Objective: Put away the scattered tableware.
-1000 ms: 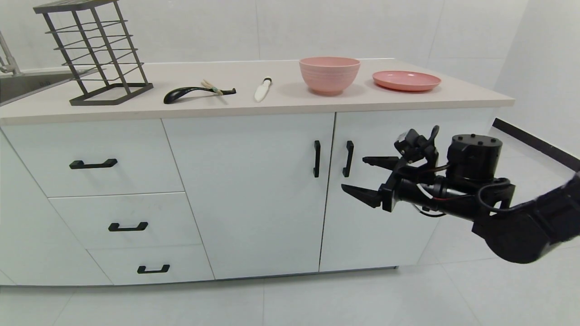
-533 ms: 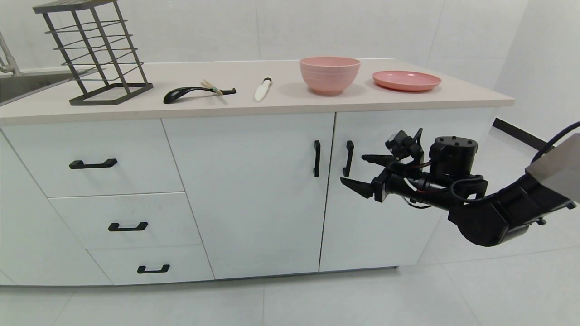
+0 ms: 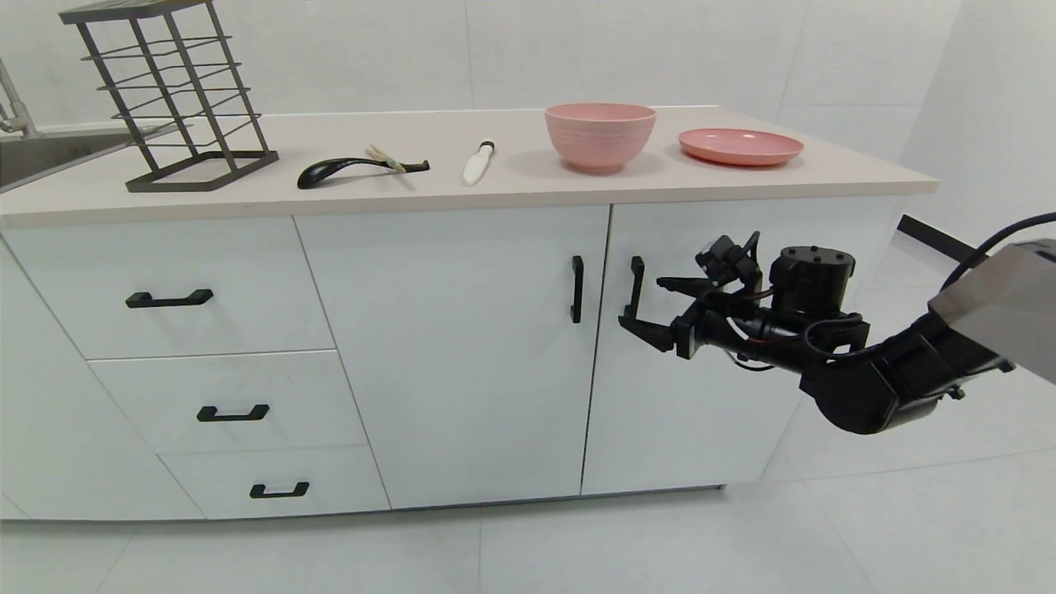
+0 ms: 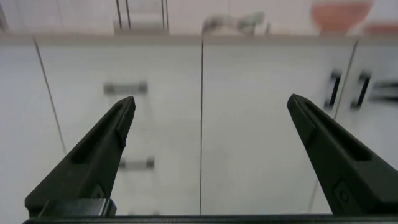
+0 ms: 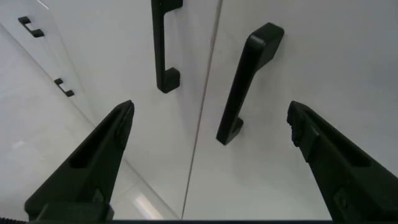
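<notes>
Your tableware lies in a row on the countertop [image 3: 528,188], so take the pink bowl [image 3: 600,136] as your marker. It stands upright, mouth up. Just to its right the pink plate [image 3: 740,146] lies flat, apart from it. To the bowl's left you have the knife [image 3: 478,163], white with a dark end. Its long axis runs front to back across the counter, dark end toward the wall. Farther left of the bowl the black spoon [image 3: 346,170] lies lengthwise along the counter, handle pointing toward the bowl, scoop away from it. The chopsticks [image 3: 386,158] lie slantwise at the spoon's handle; whether they rest on it you cannot tell. Well left of the bowl the wire rack [image 3: 177,99] stands upright, with the sink [image 3: 49,153] beyond it.

Your right gripper [image 3: 643,304] hangs below the bowl, slightly to its right, in front of the shut cabinet doors. It points at them with its fingers spread wide and nothing between them. Straight ahead stands the right door's handle [image 5: 245,81], a vertical black bar in line with the gap between the fingers. The left door's handle [image 5: 165,46] is just beside it across the seam. The drawers [image 3: 169,285] sit below and well left of the bowl.

Your left gripper [image 4: 210,102] faces the cabinet front, fingers wide apart and empty.
</notes>
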You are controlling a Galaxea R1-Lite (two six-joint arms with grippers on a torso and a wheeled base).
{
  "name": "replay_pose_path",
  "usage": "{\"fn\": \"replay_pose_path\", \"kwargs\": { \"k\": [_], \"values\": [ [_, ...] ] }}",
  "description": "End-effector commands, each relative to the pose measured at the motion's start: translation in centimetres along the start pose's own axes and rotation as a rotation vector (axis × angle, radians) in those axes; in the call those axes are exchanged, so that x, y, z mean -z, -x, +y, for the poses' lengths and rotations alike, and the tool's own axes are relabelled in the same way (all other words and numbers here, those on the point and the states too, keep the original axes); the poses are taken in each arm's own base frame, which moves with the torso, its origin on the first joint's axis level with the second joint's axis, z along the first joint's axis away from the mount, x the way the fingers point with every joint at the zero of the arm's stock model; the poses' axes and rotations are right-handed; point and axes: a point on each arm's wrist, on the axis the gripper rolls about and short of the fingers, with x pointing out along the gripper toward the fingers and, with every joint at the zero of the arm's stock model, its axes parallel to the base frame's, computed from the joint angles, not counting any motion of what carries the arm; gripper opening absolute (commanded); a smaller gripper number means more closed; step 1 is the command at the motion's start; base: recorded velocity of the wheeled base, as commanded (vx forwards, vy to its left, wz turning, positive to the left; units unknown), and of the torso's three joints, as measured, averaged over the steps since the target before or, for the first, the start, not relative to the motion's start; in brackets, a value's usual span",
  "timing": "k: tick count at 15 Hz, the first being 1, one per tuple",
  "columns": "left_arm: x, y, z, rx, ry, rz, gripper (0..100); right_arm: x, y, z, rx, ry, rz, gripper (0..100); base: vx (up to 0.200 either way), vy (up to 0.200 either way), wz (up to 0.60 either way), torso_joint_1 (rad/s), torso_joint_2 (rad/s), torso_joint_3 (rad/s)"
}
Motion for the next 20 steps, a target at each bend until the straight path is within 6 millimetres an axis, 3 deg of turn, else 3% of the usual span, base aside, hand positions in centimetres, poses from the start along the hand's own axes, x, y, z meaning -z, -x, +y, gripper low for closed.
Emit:
{"fn": "replay_pose_path", "kwargs": {
  "k": [1, 5, 7, 12, 14, 17, 20],
  "values": [
    [-1.5, -0.1, -0.2, 0.087, 0.007, 0.012, 100, -0.7, 0.7, 0.2, 0.002, 0.006, -0.010, 100, 0.000, 0.000, 0.00, 0.000, 0.00, 0.000],
    [-5.0, -0.6, -0.2, 0.239, 0.034, 0.068, 100, -0.3, 2.3, 1.4, -0.011, -0.010, 0.018, 100, 0.000, 0.000, 0.00, 0.000, 0.00, 0.000],
    [-5.6, -1.8, -0.2, 0.371, 0.066, 0.146, 100, -0.6, 2.9, 1.6, -0.007, -0.002, 0.004, 100, 0.000, 0.000, 0.00, 0.000, 0.00, 0.000],
    [-4.8, -6.3, -0.7, 0.548, 0.109, 0.337, 100, -0.8, 4.8, 3.2, -0.018, -0.008, 0.016, 100, 0.000, 0.000, 0.00, 0.000, 0.00, 0.000],
    [-3.9, -8.3, -1.2, 0.626, 0.037, 0.383, 100, -1.1, 5.5, 3.4, -0.014, -0.007, 0.016, 100, 0.000, 0.000, 0.00, 0.000, 0.00, 0.000],
    [-2.2, -9.7, -1.9, 0.751, -0.132, 0.434, 100, -1.4, 6.2, 3.9, -0.009, -0.005, 0.014, 100, 0.000, 0.000, 0.00, 0.000, 0.00, 0.000],
    [-1.6, -10.6, -2.7, 0.857, -0.173, 0.459, 100, -1.4, 6.3, 3.9, -0.006, -0.005, 0.015, 100, 0.000, 0.000, 0.00, 0.000, 0.00, 0.000]
  ]
}}
